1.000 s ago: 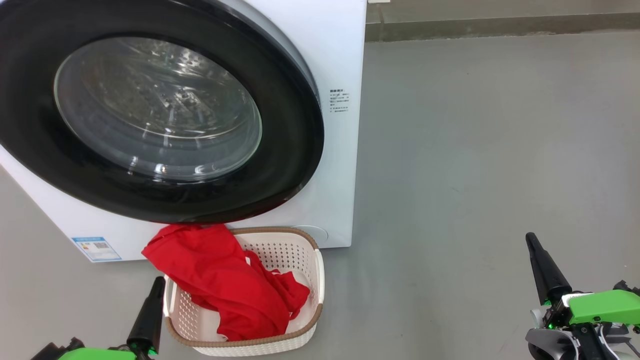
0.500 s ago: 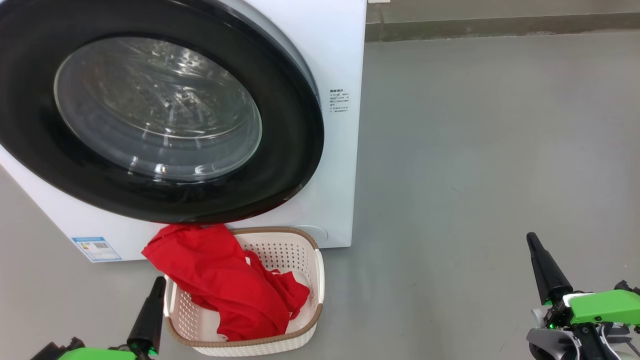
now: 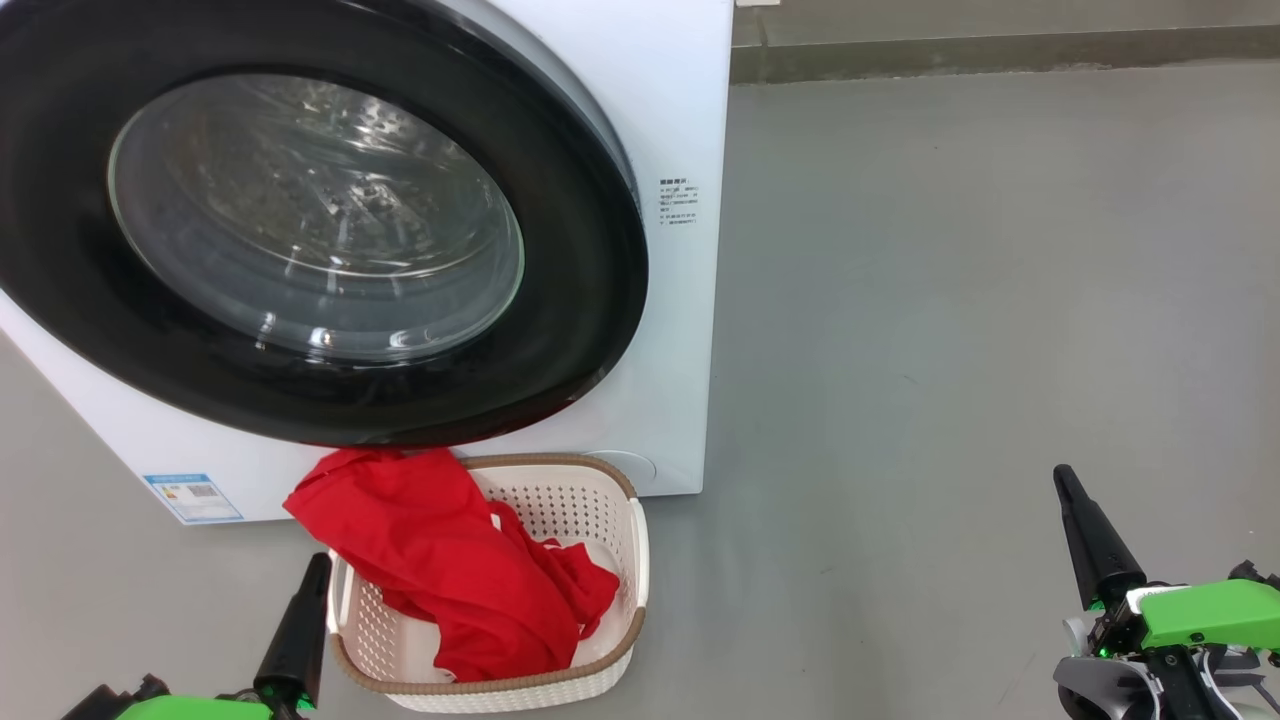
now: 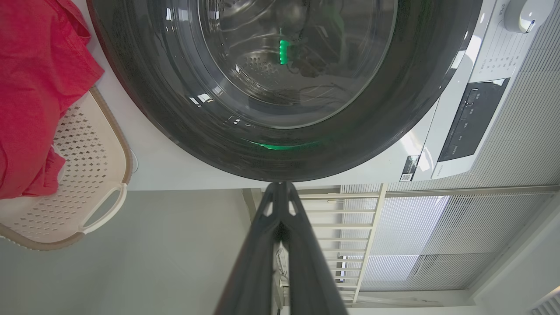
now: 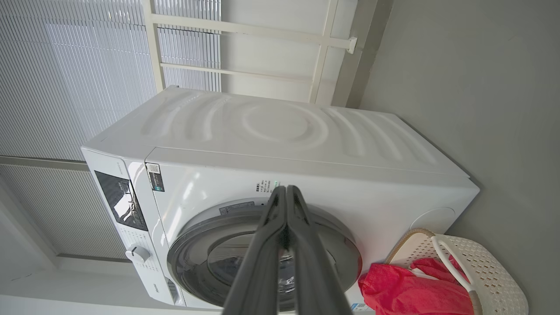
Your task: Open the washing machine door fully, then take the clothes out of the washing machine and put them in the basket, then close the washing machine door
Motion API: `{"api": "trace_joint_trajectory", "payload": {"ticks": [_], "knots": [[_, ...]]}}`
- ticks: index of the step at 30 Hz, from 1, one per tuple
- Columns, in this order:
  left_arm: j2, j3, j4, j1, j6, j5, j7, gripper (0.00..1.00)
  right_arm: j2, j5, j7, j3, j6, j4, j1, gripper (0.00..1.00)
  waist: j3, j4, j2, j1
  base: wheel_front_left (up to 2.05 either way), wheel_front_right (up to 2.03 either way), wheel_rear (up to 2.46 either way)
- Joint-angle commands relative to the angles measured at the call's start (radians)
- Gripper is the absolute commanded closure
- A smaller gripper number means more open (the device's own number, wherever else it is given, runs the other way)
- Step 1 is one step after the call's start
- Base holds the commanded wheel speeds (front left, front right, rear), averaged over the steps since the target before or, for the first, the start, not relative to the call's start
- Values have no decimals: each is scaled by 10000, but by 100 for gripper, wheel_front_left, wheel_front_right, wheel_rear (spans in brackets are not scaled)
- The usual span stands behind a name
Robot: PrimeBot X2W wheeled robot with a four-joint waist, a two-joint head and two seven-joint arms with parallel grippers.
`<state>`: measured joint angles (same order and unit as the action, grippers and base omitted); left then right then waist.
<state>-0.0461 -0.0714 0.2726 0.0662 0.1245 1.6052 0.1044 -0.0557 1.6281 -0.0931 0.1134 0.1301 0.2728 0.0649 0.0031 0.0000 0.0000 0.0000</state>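
Resting pinched together and empty: left gripper (image 3: pixel 316 570) lower left, just beside basket (image 3: pixel 632 560) rim; right gripper (image 3: pixel 1066 485) lower right, well apart over bare floor (image 3: pixel 950 300). Clothes (image 3: pixel 450 560) in basket, lower centre, spilling over upper-left rim. Washing machine door (image 3: pixel 575 330) upper left, seemingly flush on washing machine (image 3: pixel 670 120); closing step likely done, next only backing off, open room at right

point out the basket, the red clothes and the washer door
basket (image 3: pixel 570 510), head view, perforated far inner wall
red clothes (image 3: pixel 440 560), head view, middle of the fabric
washer door (image 3: pixel 590 300), head view, black rim, right side
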Motion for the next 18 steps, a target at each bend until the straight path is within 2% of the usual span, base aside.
{"api": "trace_joint_trajectory", "payload": {"ticks": [1, 18], "knots": [[-83, -374, -275, 414, 61, 75, 48, 100, -78, -45, -56, -177, 6, -290, 414, 100, 0, 0, 0, 0, 0, 0, 0], [-73, -388, -275, 415, 61, 63, 59, 100, -51, -77, -88, -138, 6, -288, 417, 100, 0, 0, 0, 0, 0, 0, 0]]}}
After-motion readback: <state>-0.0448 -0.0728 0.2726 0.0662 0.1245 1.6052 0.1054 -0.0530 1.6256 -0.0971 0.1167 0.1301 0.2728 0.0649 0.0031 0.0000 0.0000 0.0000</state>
